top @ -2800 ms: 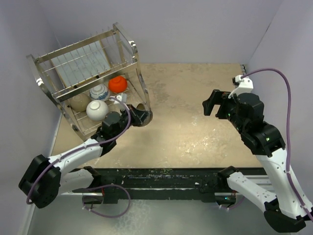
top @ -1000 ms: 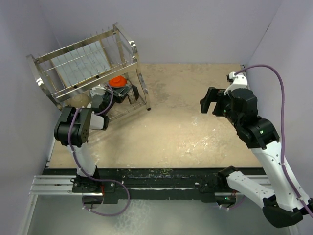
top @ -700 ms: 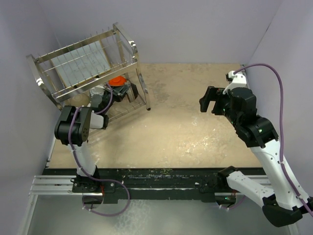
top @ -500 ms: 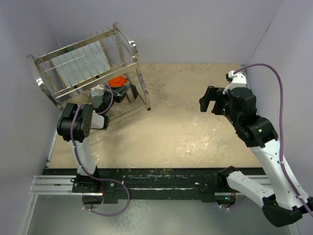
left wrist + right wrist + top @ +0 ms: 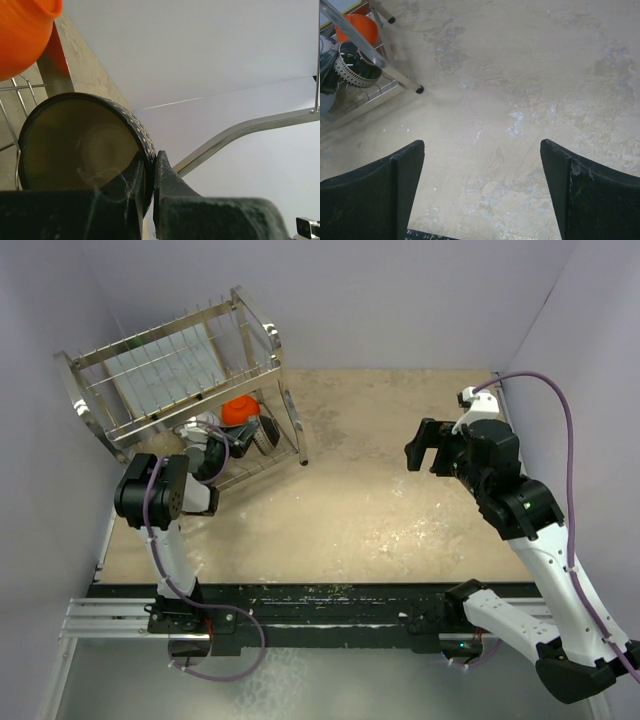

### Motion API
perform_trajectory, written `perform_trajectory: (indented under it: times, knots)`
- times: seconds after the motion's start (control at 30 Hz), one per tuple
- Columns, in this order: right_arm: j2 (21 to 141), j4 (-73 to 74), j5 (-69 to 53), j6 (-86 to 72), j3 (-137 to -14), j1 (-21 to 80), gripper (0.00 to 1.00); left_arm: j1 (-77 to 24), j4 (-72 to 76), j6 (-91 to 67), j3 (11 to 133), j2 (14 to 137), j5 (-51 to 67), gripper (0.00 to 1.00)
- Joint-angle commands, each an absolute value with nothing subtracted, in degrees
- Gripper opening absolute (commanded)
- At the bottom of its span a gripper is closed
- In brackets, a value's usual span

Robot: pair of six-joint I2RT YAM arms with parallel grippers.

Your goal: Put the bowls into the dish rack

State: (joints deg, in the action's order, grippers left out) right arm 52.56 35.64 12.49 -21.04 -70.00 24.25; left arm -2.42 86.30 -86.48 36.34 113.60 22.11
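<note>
The dark brown bowl [image 5: 80, 145] stands on edge in the lower tier of the dish rack [image 5: 270, 340], at 10 o'clock on the table [image 5: 520, 75], its mouth turned toward the left wrist camera. The left jaws pinch its dotted rim at the bowl's 4 o'clock, one inside, one outside. The orange bowl [image 5: 22, 35] sits just beside it at 11 o'clock. The right jaws hang spread wide above the table, well apart from the rack.

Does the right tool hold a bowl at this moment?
No, the right tool is open, and only the bare table shows in its gap.
</note>
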Motion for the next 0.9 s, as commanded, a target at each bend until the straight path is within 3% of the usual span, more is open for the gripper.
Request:
perform_trajectory:
  times: [0.0, 0.27, 0.43, 0.57, 0.77, 0.87]
  knots:
    - [52.5, 32.9, 12.0, -20.8, -69.4, 23.8, 0.99, 1.2, 89.8, -83.2, 32.6, 112.4, 19.3, 0.08]
    - [52.4, 32.9, 11.3, -21.1, -69.2, 23.8, 0.99, 4.9, 80.5, -79.2, 28.5, 104.3, 18.3, 0.20]
    - [52.3, 32.9, 11.2, -21.3, -69.2, 23.7, 0.99, 5.7, 66.9, -75.5, 28.8, 96.5, 17.4, 0.24]
    - [52.0, 32.8, 11.0, -21.4, -69.0, 23.7, 0.99, 5.8, 54.4, -72.1, 31.6, 91.9, 17.1, 0.33]
    - [51.8, 33.0, 11.0, -21.5, -69.1, 23.7, 0.99, 5.9, 56.3, -73.1, 30.4, 92.4, 17.6, 0.34]
    - [51.6, 33.1, 11.2, -21.3, -69.3, 23.7, 0.99, 5.9, 57.6, -73.7, 29.7, 93.1, 17.7, 0.41]
